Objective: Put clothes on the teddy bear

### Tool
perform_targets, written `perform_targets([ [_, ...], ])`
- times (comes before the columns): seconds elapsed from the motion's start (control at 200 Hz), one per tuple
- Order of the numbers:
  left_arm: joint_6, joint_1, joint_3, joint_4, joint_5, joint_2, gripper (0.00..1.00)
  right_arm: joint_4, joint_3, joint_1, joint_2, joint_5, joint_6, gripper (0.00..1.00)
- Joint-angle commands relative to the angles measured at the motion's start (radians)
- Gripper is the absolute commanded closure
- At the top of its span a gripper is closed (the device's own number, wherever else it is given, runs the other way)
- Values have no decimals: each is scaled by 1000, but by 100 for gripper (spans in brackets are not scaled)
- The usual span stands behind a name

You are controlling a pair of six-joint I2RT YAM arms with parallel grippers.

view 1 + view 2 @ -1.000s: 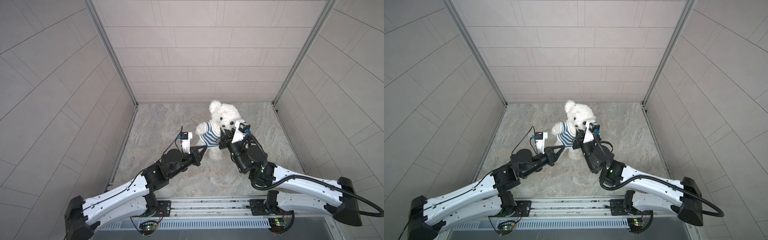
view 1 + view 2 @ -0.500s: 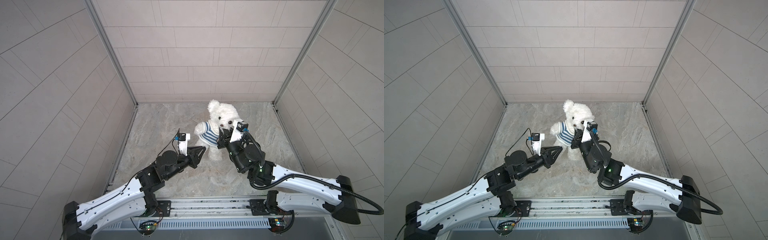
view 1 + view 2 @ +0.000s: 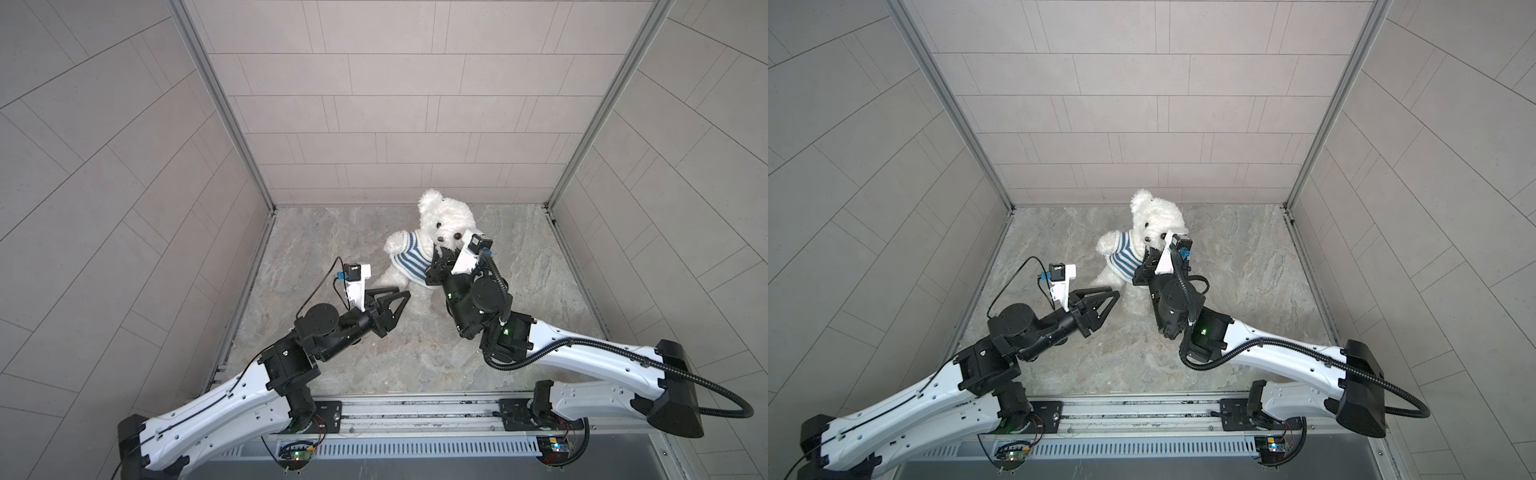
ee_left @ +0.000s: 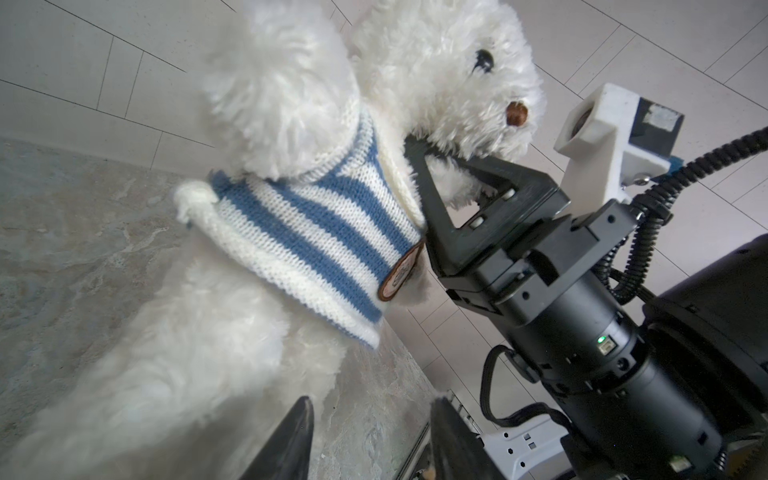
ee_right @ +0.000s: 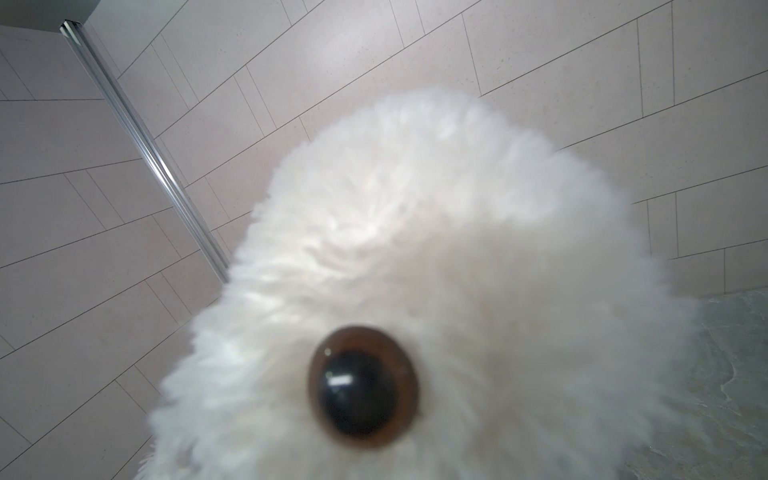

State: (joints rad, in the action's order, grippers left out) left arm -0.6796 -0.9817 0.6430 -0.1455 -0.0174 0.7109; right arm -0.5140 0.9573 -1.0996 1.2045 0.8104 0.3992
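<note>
Soft, light plush teddy bear; likely squashy.
Right claw pinches under-chin fur; left claw parted, empty; best grasp limbs.

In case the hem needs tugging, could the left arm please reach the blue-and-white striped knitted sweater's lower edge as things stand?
Probably yes: the open left end effector sits near the striped sweater with nothing between; the right end effector holds the fluffy white plush teddy bear under its chin.

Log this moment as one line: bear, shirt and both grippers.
teddy bear: upright, striped shirt on torso | right gripper: shut on teddy bear under chin | left gripper: open, near its leg, holding nothing
</note>
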Motion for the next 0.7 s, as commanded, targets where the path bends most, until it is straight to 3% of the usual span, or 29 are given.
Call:
perform_targets([
  [0.0,-24,6,47,-90,12,58,52,-85,13,-4,5,35,67,100],
  [0.215,-66,6,75,-117,85,154,52,-133,5,-5,24,26,96,100],
  [0.516,-112,6,73,-195,101,245,57,-188,-46,-5,4,42,115,100],
  [0.696,-140,6,93,-217,65,312,70,-182,-55,-5,-2,46,117,100],
])
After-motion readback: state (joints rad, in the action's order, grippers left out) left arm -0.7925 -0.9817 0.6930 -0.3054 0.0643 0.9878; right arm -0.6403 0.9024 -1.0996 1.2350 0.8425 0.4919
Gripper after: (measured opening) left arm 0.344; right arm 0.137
